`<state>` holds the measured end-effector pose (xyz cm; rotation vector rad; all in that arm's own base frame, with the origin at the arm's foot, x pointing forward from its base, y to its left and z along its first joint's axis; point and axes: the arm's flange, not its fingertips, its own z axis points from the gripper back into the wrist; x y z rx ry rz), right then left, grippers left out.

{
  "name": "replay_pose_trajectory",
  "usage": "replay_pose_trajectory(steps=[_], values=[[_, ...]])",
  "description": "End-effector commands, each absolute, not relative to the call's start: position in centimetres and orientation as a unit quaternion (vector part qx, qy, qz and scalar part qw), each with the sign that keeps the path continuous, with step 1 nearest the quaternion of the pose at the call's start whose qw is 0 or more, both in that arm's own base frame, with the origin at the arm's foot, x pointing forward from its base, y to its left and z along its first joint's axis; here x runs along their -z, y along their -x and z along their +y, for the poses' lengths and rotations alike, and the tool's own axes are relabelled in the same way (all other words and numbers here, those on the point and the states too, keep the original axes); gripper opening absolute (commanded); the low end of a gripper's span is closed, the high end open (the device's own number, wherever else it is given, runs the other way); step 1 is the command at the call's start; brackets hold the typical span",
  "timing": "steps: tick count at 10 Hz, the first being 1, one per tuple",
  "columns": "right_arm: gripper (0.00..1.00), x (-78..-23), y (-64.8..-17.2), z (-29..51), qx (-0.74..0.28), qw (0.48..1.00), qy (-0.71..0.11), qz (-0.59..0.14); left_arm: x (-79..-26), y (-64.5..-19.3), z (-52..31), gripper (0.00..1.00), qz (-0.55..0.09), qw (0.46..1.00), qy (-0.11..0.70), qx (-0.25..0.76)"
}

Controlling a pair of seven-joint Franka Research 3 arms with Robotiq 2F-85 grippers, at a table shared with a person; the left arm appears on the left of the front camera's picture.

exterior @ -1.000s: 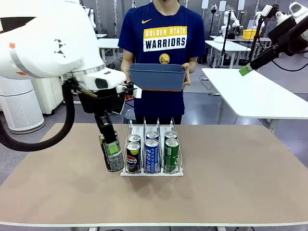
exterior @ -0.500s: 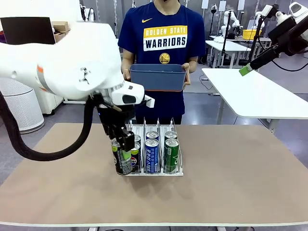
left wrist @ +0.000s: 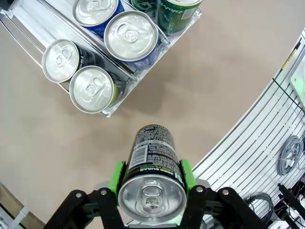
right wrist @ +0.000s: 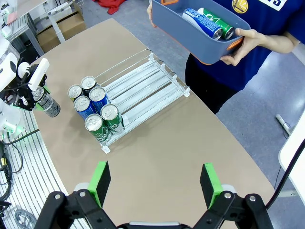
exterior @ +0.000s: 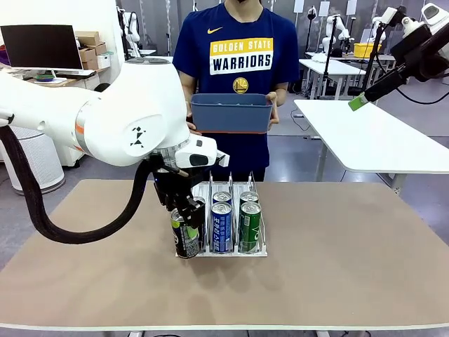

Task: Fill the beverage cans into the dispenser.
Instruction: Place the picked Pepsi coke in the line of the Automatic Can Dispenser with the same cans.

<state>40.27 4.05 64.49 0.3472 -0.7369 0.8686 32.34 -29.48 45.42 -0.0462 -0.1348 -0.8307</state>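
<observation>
My left gripper (exterior: 184,214) is shut on a dark beverage can (exterior: 186,240) with a yellow-green band. It holds the can slightly tilted, low at the front left corner of the dispenser (exterior: 263,253). In the left wrist view the green pads (left wrist: 116,175) clamp the can (left wrist: 151,164) by its sides, with the rack (left wrist: 28,24) up left. Several beverage cans (exterior: 221,226) stand at the front of the three lanes. My right gripper (right wrist: 156,186) is open and empty, high above the table, and also appears at the front view's upper right (exterior: 358,102).
A person stands at the far side holding a blue-grey bin (exterior: 230,112); in the right wrist view the bin (right wrist: 190,36) holds two more cans (right wrist: 209,21). The rear of the dispenser lanes (right wrist: 143,86) is bare. Open tabletop (exterior: 351,239) lies to the right.
My left arm has swung right with the dark can, from left of the dispenser to its front left corner. The right arm and the person have stayed still.
</observation>
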Motion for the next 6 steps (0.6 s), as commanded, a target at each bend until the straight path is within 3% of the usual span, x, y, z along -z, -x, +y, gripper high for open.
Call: replay_pose_trajectory(steps=[1,6], values=[[1.00,-64.3,-40.2,4.1,-0.409,0.828,-0.164,-0.347,-45.7,-32.1,-29.3,0.58,-0.059,0.913,0.021,0.404],[1.00,-64.3,-40.2,4.1,-0.409,0.828,-0.164,-0.347,-44.5,-35.2,-28.3,0.58,-0.089,0.937,0.016,0.338]])
